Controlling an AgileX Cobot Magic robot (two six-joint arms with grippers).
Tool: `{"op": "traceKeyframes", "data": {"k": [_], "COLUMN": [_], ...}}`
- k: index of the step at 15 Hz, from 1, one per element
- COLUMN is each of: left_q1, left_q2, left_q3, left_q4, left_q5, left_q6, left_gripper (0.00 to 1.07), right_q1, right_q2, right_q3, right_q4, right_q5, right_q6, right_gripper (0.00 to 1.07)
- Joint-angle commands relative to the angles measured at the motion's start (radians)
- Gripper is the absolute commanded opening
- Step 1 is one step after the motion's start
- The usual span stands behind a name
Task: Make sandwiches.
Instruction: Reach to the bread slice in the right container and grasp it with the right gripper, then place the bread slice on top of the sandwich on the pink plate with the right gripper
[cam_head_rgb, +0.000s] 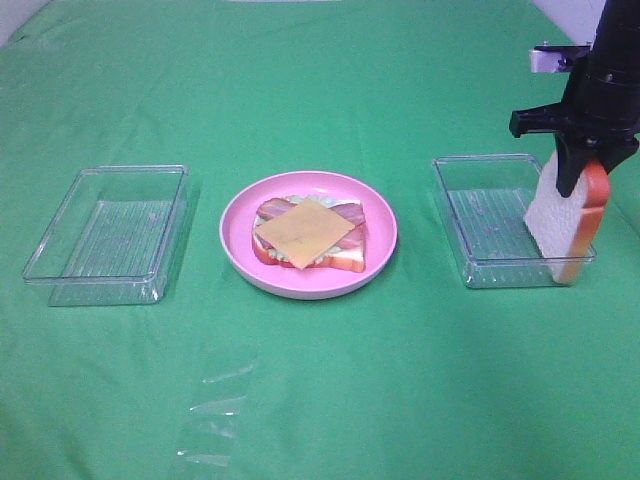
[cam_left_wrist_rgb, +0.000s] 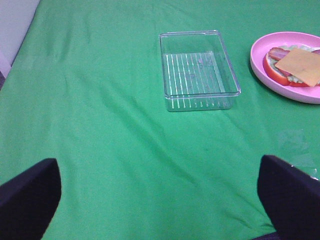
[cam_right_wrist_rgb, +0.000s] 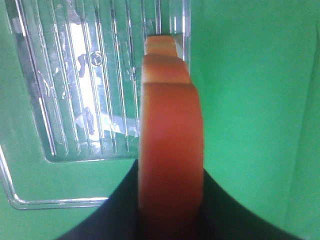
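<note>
From the high camera, my right claw (cam_head_rgb: 578, 172) is clamped on a slice of bread (cam_head_rgb: 566, 218), which hangs on edge with its long axis running nearly straight down, tilted a little, white face toward the middle of the table. Its lower end is down inside the right tray (cam_head_rgb: 455, 225), near its outer wall; I cannot tell whether it touches the rim. The open sandwich (cam_head_rgb: 310, 233), cheese on top, lies on the pink plate (cam_head_rgb: 240, 250), well apart from my claw and toward the table's middle. So the next move, as I judge it, is a carry across that way, then turning the slice flat to cap the stack. My right arm is plainly the nearer one. The green cloth (cam_head_rgb: 330, 380) between tray and plate is flat and bare, so there is room.

From my left wrist, my left claw (cam_left_wrist_rgb: 160, 192) stands wide apart, holding nothing, above bare cloth. The left tray (cam_left_wrist_rgb: 227, 70) lies ahead, and to its right the plate's edge with the cheese slice (cam_left_wrist_rgb: 299, 66).

From my right wrist, I see the bread's orange-brown crust edge-on, squeezed between my jaws, with the ribbed tray floor beside and below it and green cloth on the other side.
</note>
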Motion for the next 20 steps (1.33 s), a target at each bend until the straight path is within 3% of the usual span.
{"op": "traceKeyframes", "data": {"k": [1,6,13,15,16,18,20], "left_q1": [0.003,0.003,0.003,0.003,0.003,0.003,0.003], "left_q2": [-0.018,-0.018,-0.018,-0.018,-0.018,-0.018,-0.018], "left_q3": [0.003,0.003,0.003,0.003,0.003,0.003,0.003], "left_q4": [-0.004,-0.004,-0.004,-0.004,-0.004,-0.004,-0.004], "left_q5": [-0.004,-0.004,-0.004,-0.004,-0.004,-0.004,-0.004], "left_q6": [-0.004,-0.004,-0.004,-0.004,-0.004,-0.004,-0.004], "left_gripper": [1.00,1.00,1.00,1.00,1.00,1.00,1.00], "right_q1": [0.000,0.000,0.001,0.001,0.001,0.003,0.003], "right_q2": [0.002,-0.066,-0.315,-0.386,-0.413,-0.395,-0.358], "right_q3": [0.005,0.005,0.045,0.132,0.217,0.301,0.313], "right_q4": [-0.003,0.020,0.225,0.355,0.497,0.667,0.796], "right_q5": [0.107,0.107,0.100,0.016,-0.054,-0.092,-0.115], "right_q6": [0.003,0.006,-0.070,-0.141,-0.201,-0.274,-0.336], "right_gripper": [0.00,0.00,0.00,0.00,0.00,0.00,0.00]}}
